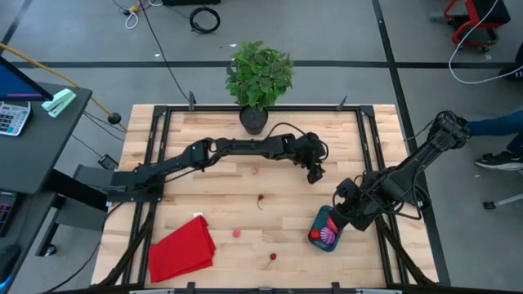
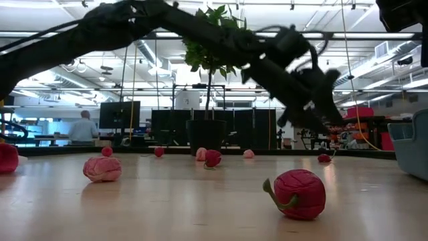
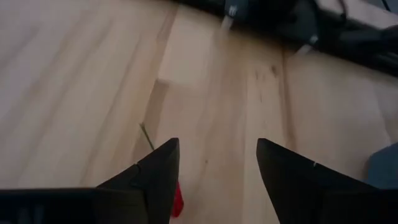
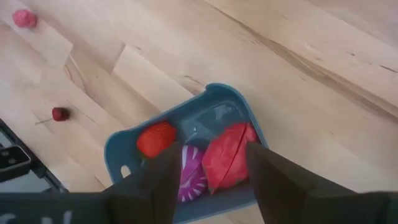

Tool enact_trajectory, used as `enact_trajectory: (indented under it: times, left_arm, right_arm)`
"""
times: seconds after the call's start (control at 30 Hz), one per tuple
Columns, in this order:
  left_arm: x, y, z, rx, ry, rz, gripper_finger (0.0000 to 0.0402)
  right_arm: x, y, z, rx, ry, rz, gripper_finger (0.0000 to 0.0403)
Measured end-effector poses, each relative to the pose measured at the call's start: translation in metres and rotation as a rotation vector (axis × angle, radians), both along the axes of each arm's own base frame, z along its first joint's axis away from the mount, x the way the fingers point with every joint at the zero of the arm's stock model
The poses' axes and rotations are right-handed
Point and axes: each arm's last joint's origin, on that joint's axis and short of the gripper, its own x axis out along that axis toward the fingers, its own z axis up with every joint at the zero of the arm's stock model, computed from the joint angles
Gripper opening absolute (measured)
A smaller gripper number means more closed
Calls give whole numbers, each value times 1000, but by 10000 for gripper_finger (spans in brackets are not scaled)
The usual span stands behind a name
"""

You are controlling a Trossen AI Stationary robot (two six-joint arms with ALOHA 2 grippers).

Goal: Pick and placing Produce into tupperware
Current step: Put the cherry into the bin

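Observation:
The teal tupperware point(image 1: 325, 229) sits near the table's right edge. It holds a strawberry point(image 4: 155, 138), the purple-and-white striped piece point(image 4: 193, 174) and a larger red piece point(image 4: 229, 158). My right gripper point(image 4: 214, 149) hovers open just above it, its fingers pointing down over the tub. Loose produce lies on the wood: a pink piece point(image 1: 255, 171), a cherry point(image 1: 260, 198), another pink piece point(image 1: 237, 233) and a red one point(image 1: 272, 257). My left gripper point(image 1: 315, 171) hangs open above the table's middle-right. A red piece with a green stem point(image 3: 177, 200) peeks out beside one of its fingers.
A red cloth point(image 1: 181, 249) lies near the table's near-left corner. A potted plant point(image 1: 255, 118) stands at the far edge. Bare wood stretches between the scattered pieces. In the low view, a large red piece point(image 2: 297, 194) and a pink one point(image 2: 102, 169) lie close to the camera.

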Motion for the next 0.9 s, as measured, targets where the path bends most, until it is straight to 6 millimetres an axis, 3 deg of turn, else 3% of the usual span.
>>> enact_trajectory:
  times: [0.17,0.37,0.53,0.9]
  left_arm:
    - [3,5,-20,38,18,37,216]
    - [2,15,-21,166,20,55,218]
    - [5,18,-25,174,-14,62,213]
    - [11,13,-57,155,-23,72,209]
  right_arm:
    - [1,-1,0,20,-1,-51,187]
    - [3,-5,0,18,-3,-76,187]
    - [6,-9,0,1,-17,-103,187]
    - [7,-9,0,0,-27,-109,187]
